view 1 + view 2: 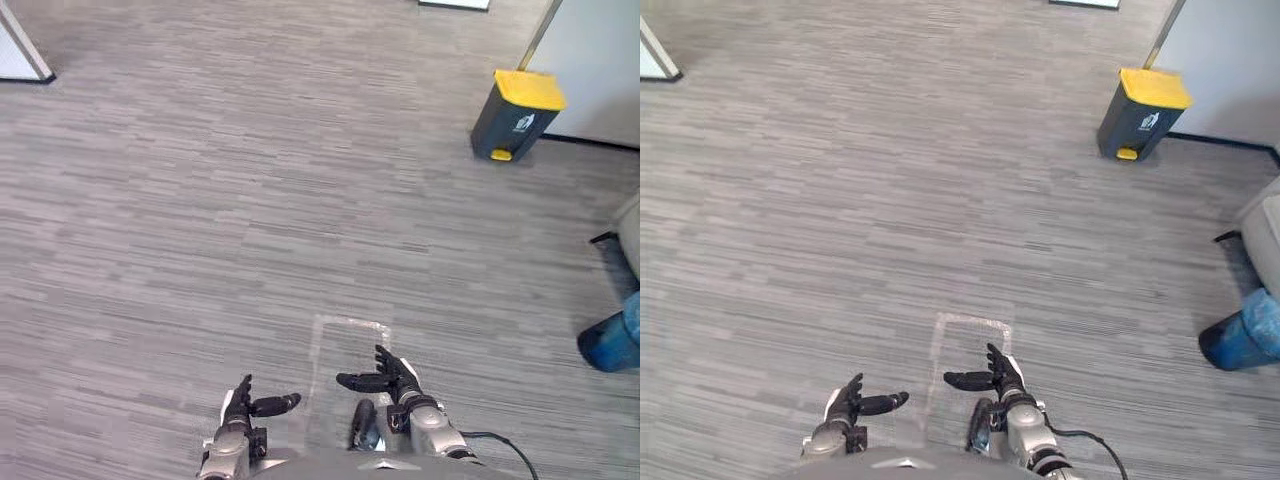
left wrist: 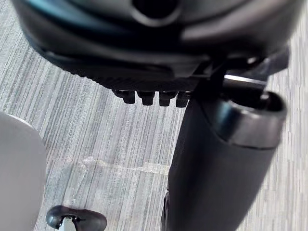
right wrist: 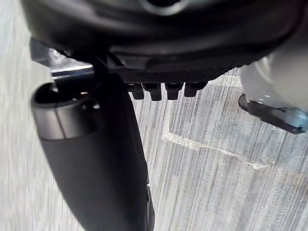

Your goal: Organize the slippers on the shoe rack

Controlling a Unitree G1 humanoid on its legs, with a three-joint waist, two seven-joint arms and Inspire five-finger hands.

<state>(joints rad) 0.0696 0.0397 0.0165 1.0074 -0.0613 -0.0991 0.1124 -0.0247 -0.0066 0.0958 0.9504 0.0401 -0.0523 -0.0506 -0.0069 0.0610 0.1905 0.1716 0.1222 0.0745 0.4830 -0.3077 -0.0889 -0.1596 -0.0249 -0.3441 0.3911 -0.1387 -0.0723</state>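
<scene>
On the far left a white panel (image 1: 18,48) stands at the edge of the grey floor (image 1: 200,200). Low and close to the body, the left hand (image 1: 240,403) hangs empty over the floor, fingers straight and relaxed, thumb pointing inward. Between the hands, a pale taped outline (image 1: 350,320) lies on the floor. The right hand (image 1: 400,382) hovers beside it, also empty and spread, thumb pointing toward the left hand. Farther right are a dark pedal bin (image 1: 512,118) with a yellow lid and a blue object (image 1: 615,342). I cannot tell where the slippers or the shoe rack lie from either hand, so neither arm can be judged nearer. Finding them likely comes first.
</scene>
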